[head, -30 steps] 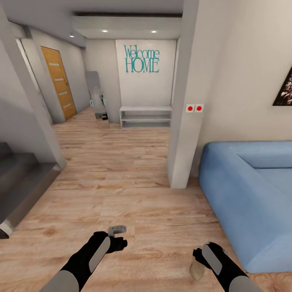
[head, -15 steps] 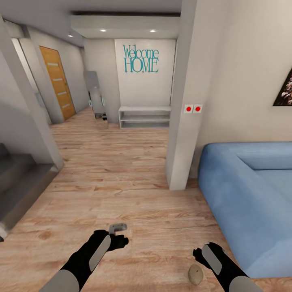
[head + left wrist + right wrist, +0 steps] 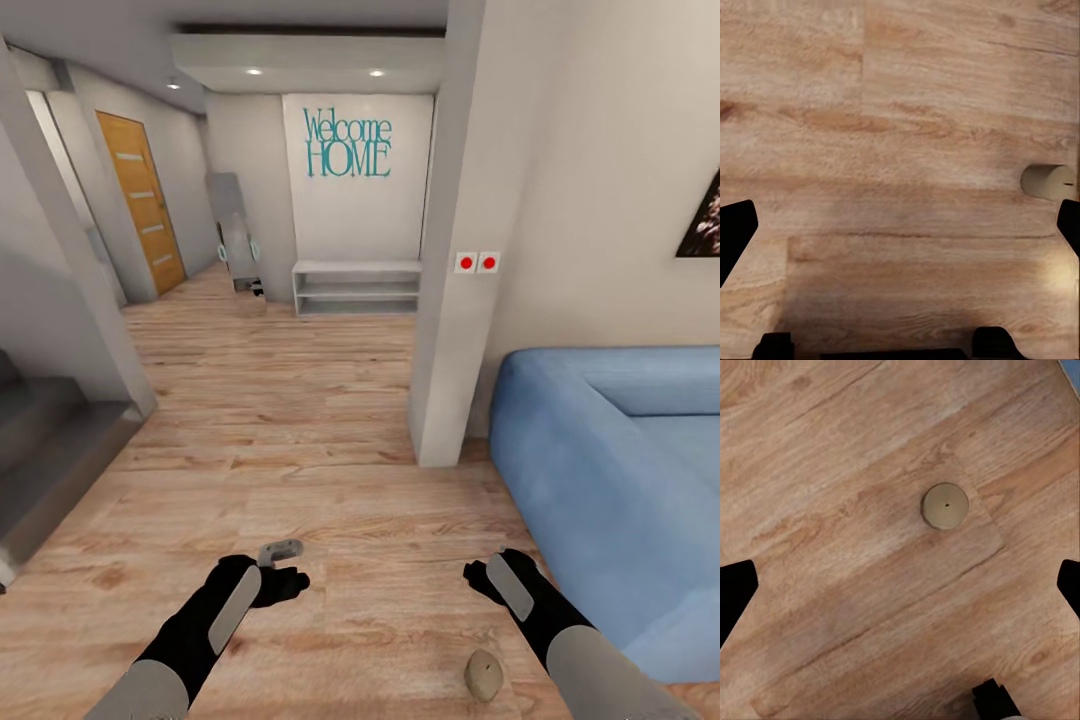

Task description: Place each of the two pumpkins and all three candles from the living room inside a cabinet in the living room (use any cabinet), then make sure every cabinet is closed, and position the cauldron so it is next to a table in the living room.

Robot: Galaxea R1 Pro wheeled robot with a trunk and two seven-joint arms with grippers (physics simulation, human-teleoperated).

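Observation:
A short beige candle [image 3: 484, 675] stands on the wooden floor, just near of my right gripper [image 3: 487, 582]. In the right wrist view I look down on the candle's round top [image 3: 944, 505]; my right gripper [image 3: 900, 589] hangs above the floor, open and holding nothing. The candle [image 3: 1048, 181] sits well to the right of my left gripper [image 3: 900, 229], which is open and holding nothing. In the head view my left gripper [image 3: 283, 583] hovers low over the floor. The pumpkins, cabinet, cauldron and table are out of view.
A blue sofa [image 3: 620, 470] stands close on the right. A white pillar [image 3: 450, 300] rises ahead beside it. Beyond lies a hallway with a white low shelf [image 3: 358, 288] and an orange door [image 3: 143, 205]. Grey steps [image 3: 50, 450] are at the left.
My right arm has moved forward and off the candle, which now shows whole on the floor. The left arm shifted slightly. The head view moved a little.

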